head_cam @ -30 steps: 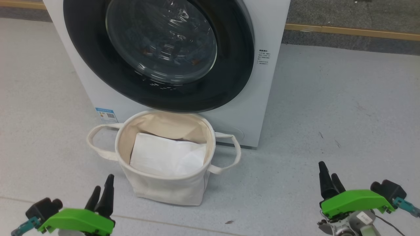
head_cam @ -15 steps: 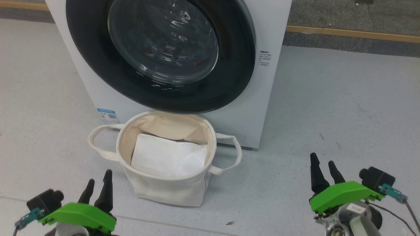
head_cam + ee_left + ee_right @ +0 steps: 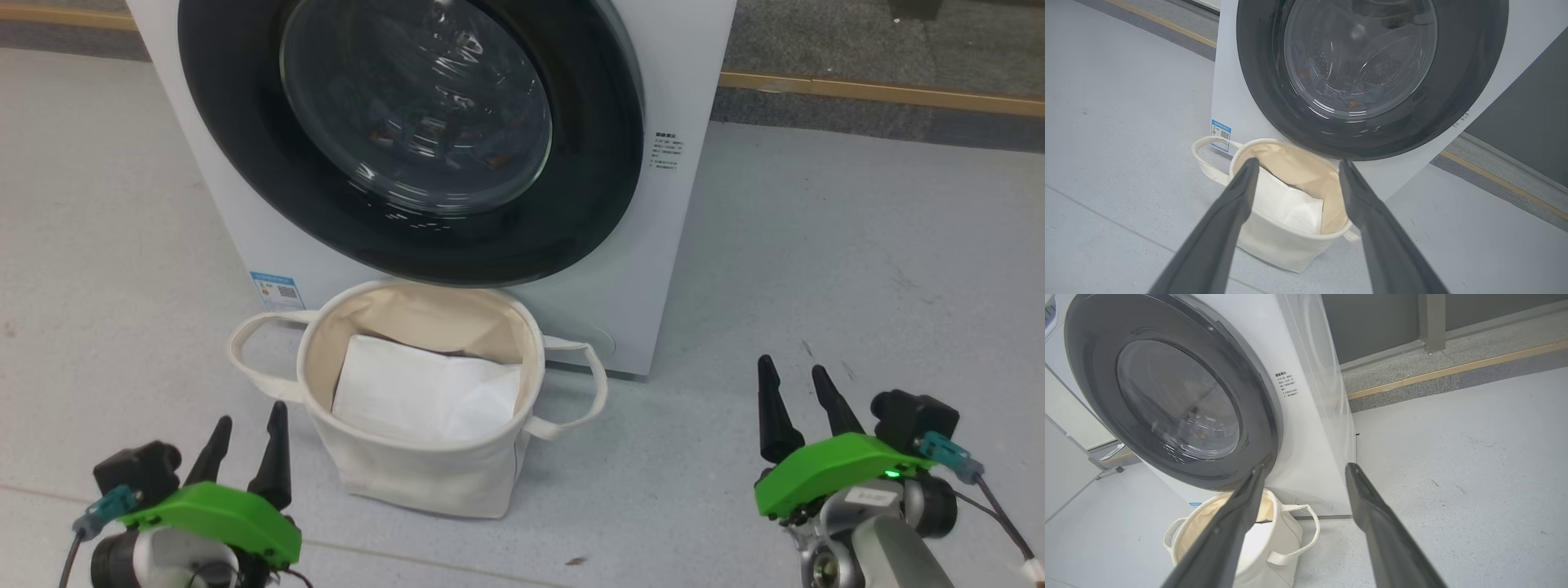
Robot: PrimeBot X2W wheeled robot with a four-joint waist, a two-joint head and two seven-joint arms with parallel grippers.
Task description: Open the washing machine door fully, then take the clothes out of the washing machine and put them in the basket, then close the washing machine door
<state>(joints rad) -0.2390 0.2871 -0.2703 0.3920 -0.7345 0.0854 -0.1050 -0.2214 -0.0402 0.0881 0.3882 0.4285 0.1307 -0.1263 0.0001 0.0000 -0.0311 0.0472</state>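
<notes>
The washing machine [image 3: 678, 73] stands white at the top of the head view. The washing machine door [image 3: 571, 220] is shut against its front, with a black rim around bulging glass. Behind that glass, blue and orange bits of the clothes [image 3: 1355, 98] lie in the drum. On the floor right before the machine, under the door, stands the basket [image 3: 424, 478], cream canvas with two loop handles. My left gripper [image 3: 249, 415] is open at the lower left, short of the basket. My right gripper [image 3: 790, 366] is open over bare floor, right of the basket. Both are empty, as their wrist views show: left gripper [image 3: 1299, 162], right gripper [image 3: 1305, 467].
A flat white folded sheet [image 3: 424, 392] lies in the basket. A blue sticker [image 3: 276, 287] marks the machine's lower left corner. Grey floor [image 3: 857, 269] spreads right of the machine. A wooden strip [image 3: 882, 91] runs along the dark wall behind. A pale panel [image 3: 1065, 457] stands left of the machine.
Both grippers have crept forward toward the machine and turned so their fingers show wider apart. The camera has shifted slightly. The door, basket and sheet are unchanged.
</notes>
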